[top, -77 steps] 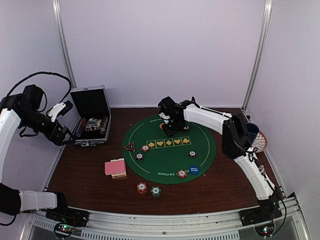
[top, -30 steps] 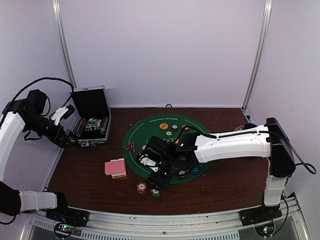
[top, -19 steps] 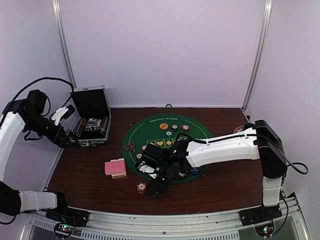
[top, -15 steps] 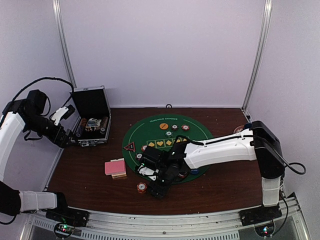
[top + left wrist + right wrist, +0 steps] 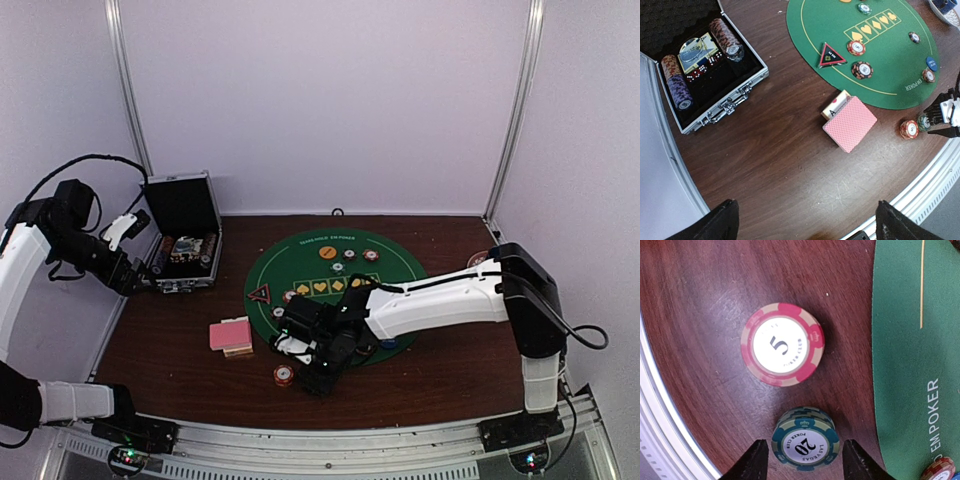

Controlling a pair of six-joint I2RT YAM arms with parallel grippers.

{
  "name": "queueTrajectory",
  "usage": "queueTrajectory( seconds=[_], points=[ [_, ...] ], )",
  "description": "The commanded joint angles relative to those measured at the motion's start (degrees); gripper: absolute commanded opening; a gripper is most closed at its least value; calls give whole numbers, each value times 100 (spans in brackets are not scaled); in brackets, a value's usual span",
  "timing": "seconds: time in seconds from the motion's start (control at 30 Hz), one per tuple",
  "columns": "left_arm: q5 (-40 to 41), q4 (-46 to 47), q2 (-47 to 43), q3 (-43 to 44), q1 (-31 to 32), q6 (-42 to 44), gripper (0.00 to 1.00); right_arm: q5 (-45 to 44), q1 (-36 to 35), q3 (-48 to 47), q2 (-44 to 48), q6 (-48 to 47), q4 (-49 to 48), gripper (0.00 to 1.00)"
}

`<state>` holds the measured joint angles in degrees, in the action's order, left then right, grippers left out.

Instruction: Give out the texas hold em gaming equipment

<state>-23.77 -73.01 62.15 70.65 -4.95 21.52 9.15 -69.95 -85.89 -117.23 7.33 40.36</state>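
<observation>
My right gripper [image 5: 807, 462] is open and low over the table, one finger on each side of a green "20" chip stack [image 5: 805, 440], with a gap on both sides. A red "5" chip stack [image 5: 782, 344] lies just beyond it, beside the green mat [image 5: 910, 340]. From above, the right gripper [image 5: 318, 374] hides the green chips; the red stack [image 5: 284, 376] shows beside it. Pink-backed cards [image 5: 231, 335] lie left of the mat and the red triangle [image 5: 259, 294] sits on its left edge. My left gripper [image 5: 807, 225] is open and empty, held high near the case.
The open black case [image 5: 183, 250] with chips and dice stands at the back left. More chips [image 5: 862, 69] and a blue disc [image 5: 932, 62] lie on the mat. A patterned plate [image 5: 946, 9] sits at the far right. The metal table rail [image 5: 660, 440] runs close by.
My right arm swung from the far side of the mat to the near left front and came down over the green chip stack. The left arm barely shifted.
</observation>
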Motion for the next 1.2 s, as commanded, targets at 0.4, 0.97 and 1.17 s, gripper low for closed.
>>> queueTrajectory(
  seconds=[0.4, 0.97, 1.17],
  points=[
    [50, 27, -28, 175, -33, 63, 98, -43, -65, -148, -140, 27, -14, 49],
    [71, 22, -39, 173, -32, 72, 98, -353, -63, -510, 314, -47, 414, 29],
    [65, 18, -37, 175, -32, 68, 98, -684, 152, -943, 306, -104, 568, 24]
  ],
)
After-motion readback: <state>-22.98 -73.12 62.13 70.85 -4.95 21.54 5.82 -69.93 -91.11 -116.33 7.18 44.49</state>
